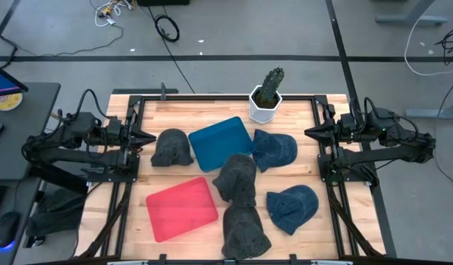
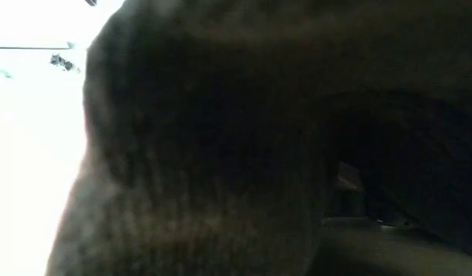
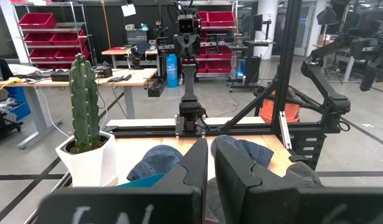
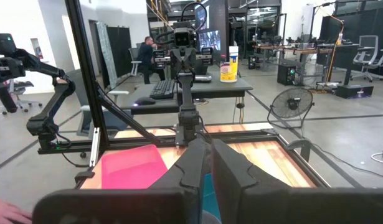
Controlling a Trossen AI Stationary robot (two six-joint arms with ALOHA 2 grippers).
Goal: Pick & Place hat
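Observation:
Several hats lie on the wooden table in the high view: a dark grey one [image 1: 171,147] beside my left gripper [image 1: 146,138], two more dark grey ones [image 1: 237,179] [image 1: 244,232], and two blue denim ones [image 1: 274,149] [image 1: 292,206]. A blue tray [image 1: 220,142] and a red tray [image 1: 181,208] lie flat among them. My right gripper [image 1: 311,132] waits at the right edge. Both grippers are shut and touch nothing. The left wrist view shows shut fingers [image 3: 208,163] and denim hats [image 3: 159,165] beyond; the right wrist view shows shut fingers [image 4: 207,158] and the red tray [image 4: 132,168].
A cactus in a white pot [image 1: 267,96] stands at the table's far edge, also visible in the left wrist view as the cactus [image 3: 84,106]. A dark hat [image 2: 220,153] fills the low view. Black frame rails [image 1: 211,99] border the table. A person [image 4: 147,48] sits far off.

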